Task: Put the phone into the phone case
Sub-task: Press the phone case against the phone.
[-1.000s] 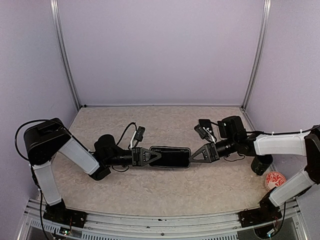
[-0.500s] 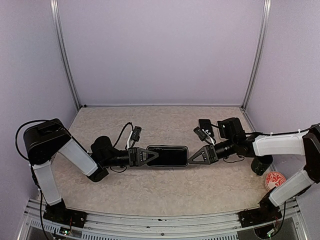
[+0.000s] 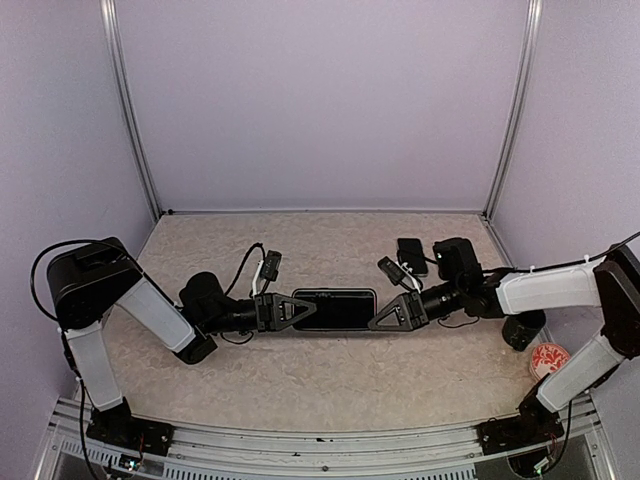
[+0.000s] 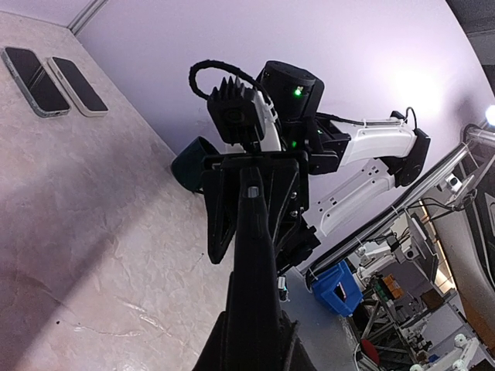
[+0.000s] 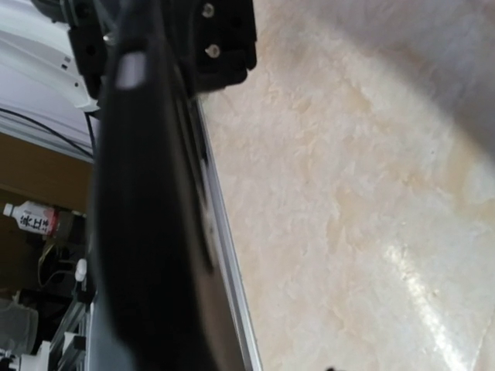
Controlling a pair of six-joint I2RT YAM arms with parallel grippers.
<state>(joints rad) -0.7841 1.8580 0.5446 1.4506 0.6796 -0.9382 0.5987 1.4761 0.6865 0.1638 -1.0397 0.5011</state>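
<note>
Likely seating step. Left gripper (image 3: 312,310) jaws clamped tight on one end of phone (image 3: 340,308) over worktop (image 3: 330,390). Right gripper (image 3: 375,320) at other end, grip unclear. Pale rim looks like phone case (image 3: 334,292). Next: squeeze edges home.

Pale lilac back wall (image 3: 320,100), matching side walls (image 3: 50,150); aluminium corner posts (image 3: 130,110) at the rear left and right, beige marbled tabletop (image 3: 330,385), aluminium rail (image 3: 320,447) along its near edge; even diffuse light, soft glare on the tabletop
</note>
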